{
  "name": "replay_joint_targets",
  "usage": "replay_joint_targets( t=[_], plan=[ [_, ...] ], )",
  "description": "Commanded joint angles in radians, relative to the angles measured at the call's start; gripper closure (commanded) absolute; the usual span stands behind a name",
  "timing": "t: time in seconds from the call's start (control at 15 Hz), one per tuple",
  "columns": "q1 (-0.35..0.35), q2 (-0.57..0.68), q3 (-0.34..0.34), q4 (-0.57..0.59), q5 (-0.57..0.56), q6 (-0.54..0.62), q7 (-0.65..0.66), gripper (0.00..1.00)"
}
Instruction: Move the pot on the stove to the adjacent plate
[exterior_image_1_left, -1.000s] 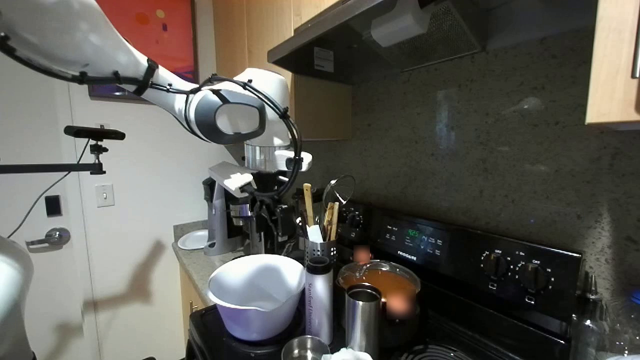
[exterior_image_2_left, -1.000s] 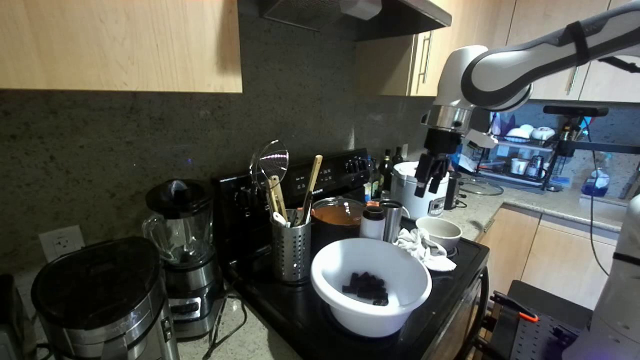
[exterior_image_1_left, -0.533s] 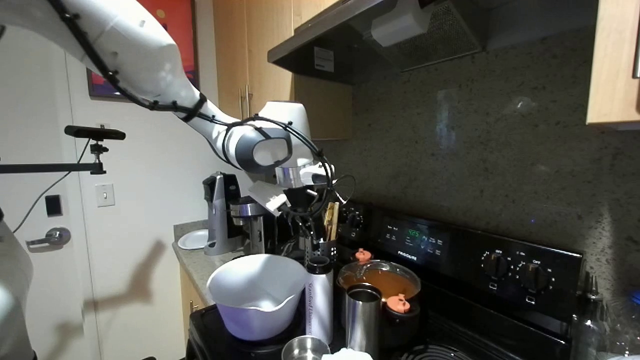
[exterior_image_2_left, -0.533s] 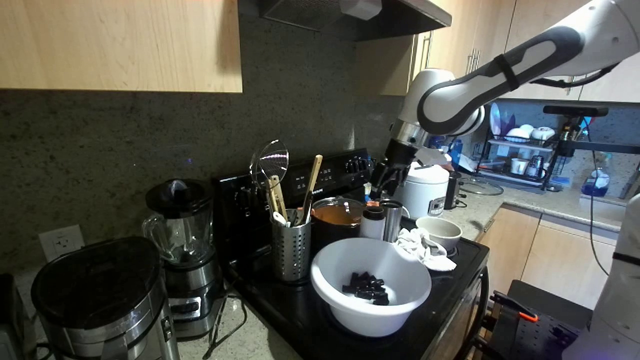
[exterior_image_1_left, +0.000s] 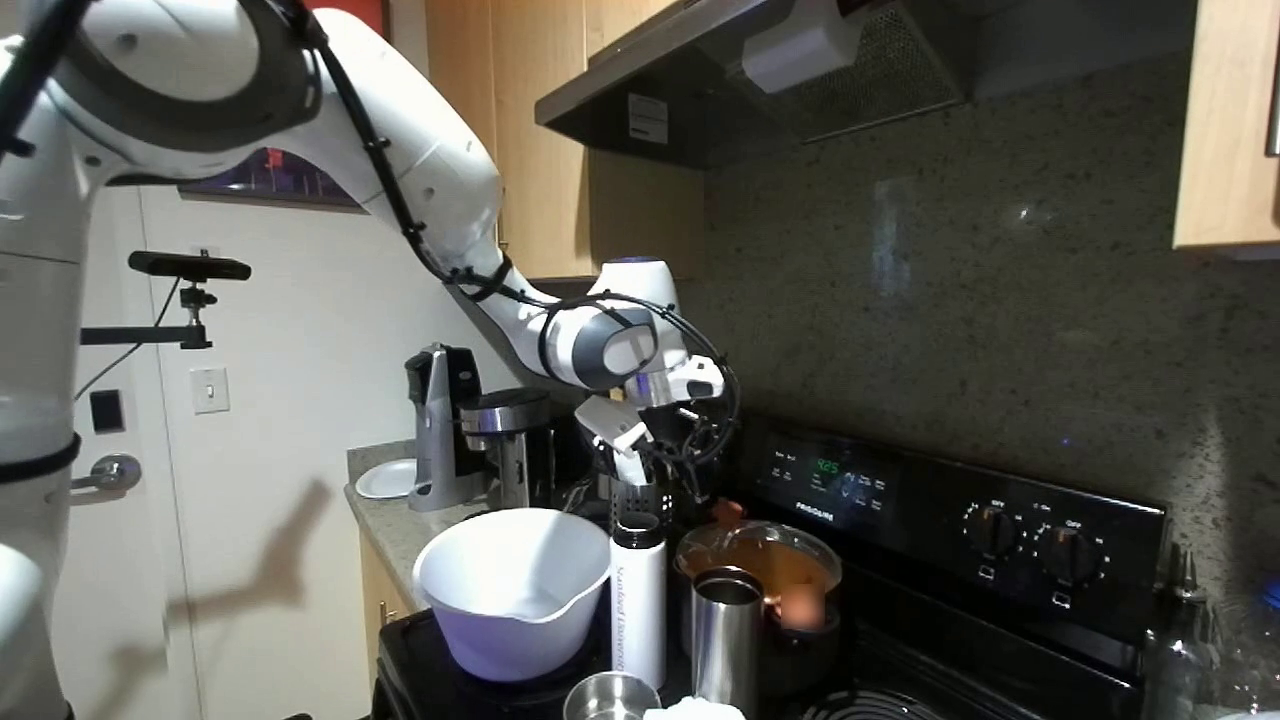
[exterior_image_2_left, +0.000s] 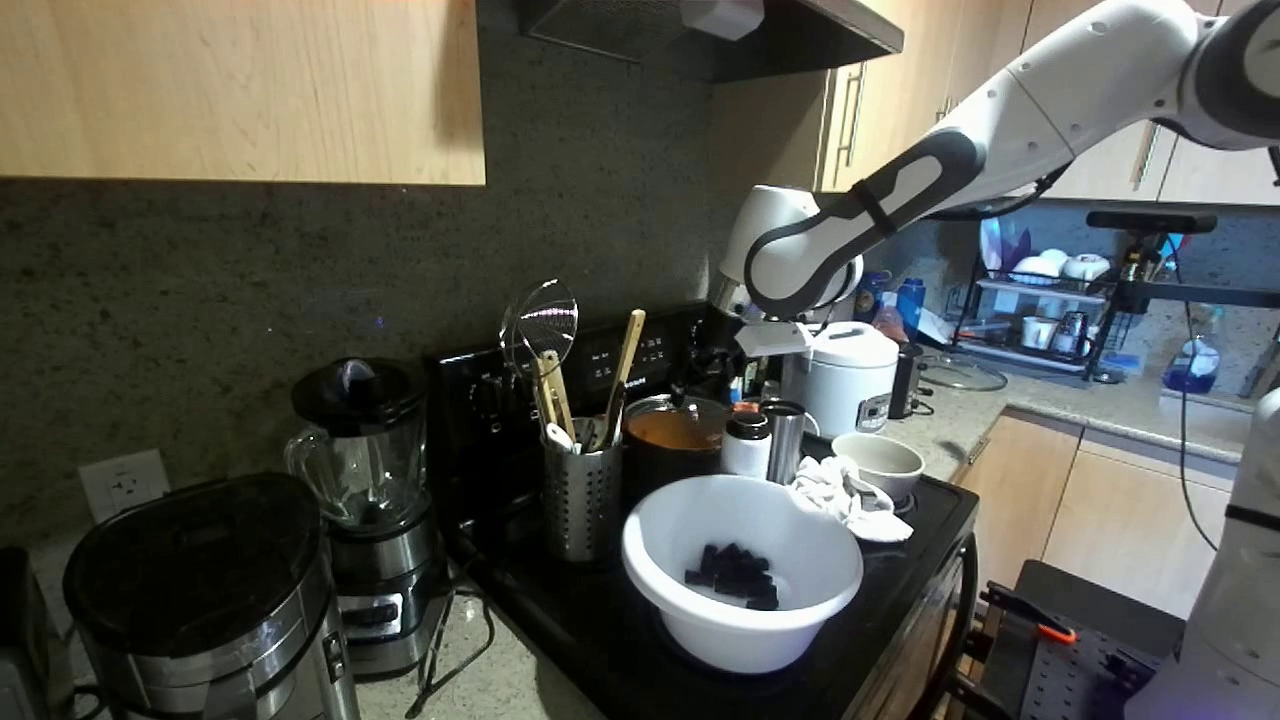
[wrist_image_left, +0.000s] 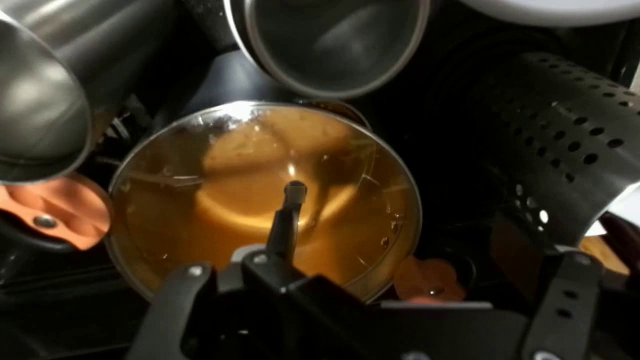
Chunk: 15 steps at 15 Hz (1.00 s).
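You are near the start of the job; the pot (exterior_image_2_left: 670, 440) sits on the stove (exterior_image_2_left: 600, 610), by the back panel (exterior_image_1_left: 930, 530) with the knobs (exterior_image_1_left: 990, 530), and its clear lid (wrist_image_left: 225, 165) is on; it does not look lifted at all; your pincer (exterior_image_2_left: 697, 382) hangs over that lid; its dark parts hide each other, so you cannot tell if it is spread or pinched, or if it touches the lid.

The reaching part looks almost done; a good hold, the lift, the trip across and the setting down all seem left to do; which plate you need is hard to say; the burner (exterior_image_1_left: 868, 706) near the pot is the best guess, since the white plate (exterior_image_1_left: 387, 479) is well apart from it.

Since half a second ago, your arm (exterior_image_1_left: 420, 150) reaches farther in and lower, in both exterior views; the pincer is now over the pot, closer to the back panel, and no longer shows just above the steel mug (exterior_image_2_left: 786, 445); the pot is in the same spot, lid and all; the mug, the white bottle (exterior_image_1_left: 638, 605) and the big white bowl (exterior_image_2_left: 742, 640) stay put too, as far as you can see.
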Motion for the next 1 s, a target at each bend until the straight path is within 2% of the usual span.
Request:
replay_joint_targets(
  t=[0.0, 0.33, 0.67, 0.73, 0.8, 0.93],
  plan=[
    [0.002, 0.117, -0.029, 0.154, -0.056, -0.010, 0.072, 0.00],
    [0.004, 0.213, -0.088, 0.266, -0.093, -0.015, 0.104, 0.00],
    [0.012, 0.264, -0.136, 0.297, -0.118, -0.025, 0.130, 0.00],
    [0.012, 0.270, -0.139, 0.296, -0.117, -0.021, 0.130, 0.25],
    [0.014, 0.273, -0.141, 0.296, -0.115, -0.025, 0.136, 0.26],
    [0.014, 0.275, -0.141, 0.296, -0.109, -0.032, 0.141, 0.42]
  ],
)
